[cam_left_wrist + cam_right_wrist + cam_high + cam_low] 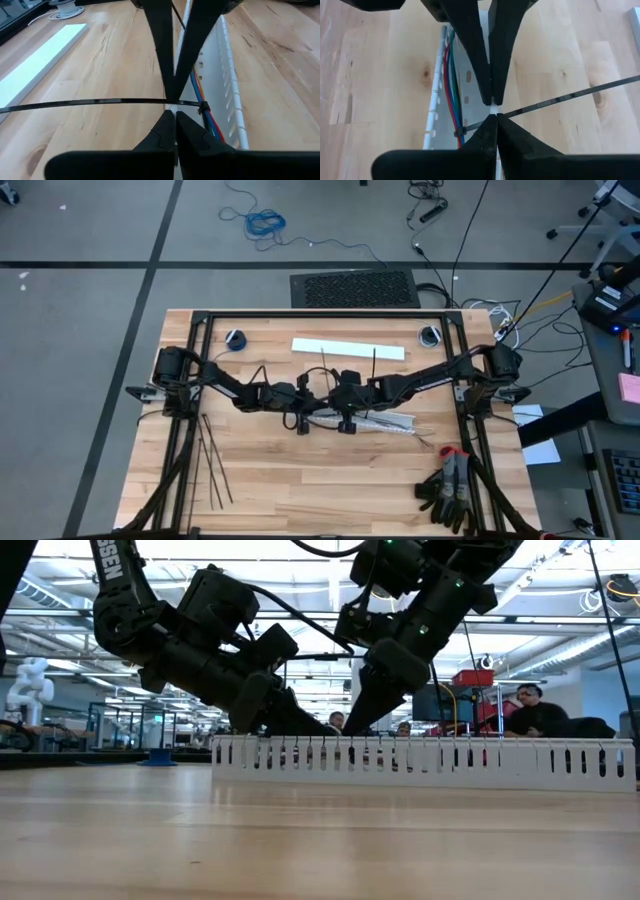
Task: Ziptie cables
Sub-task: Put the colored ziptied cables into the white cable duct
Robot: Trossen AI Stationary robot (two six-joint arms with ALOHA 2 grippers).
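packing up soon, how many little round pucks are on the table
2: left puck by the table's far left corner, right puck by its far right corner; others may be hidden.

Wooden surface (330,480), white slotted duct (385,422) at centre, flat white strip (348,349) behind it, black gloves (450,490) near corner, blue coiled cord (265,222) on floor, people seated beyond (535,710)

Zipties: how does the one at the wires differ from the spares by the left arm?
The thin black plastic ziptie is looped round the coloured wires, with the shut left tool and right tool meeting at it; the spare black zipties lie loose, straight, away from both tools. Both are thin black strips.
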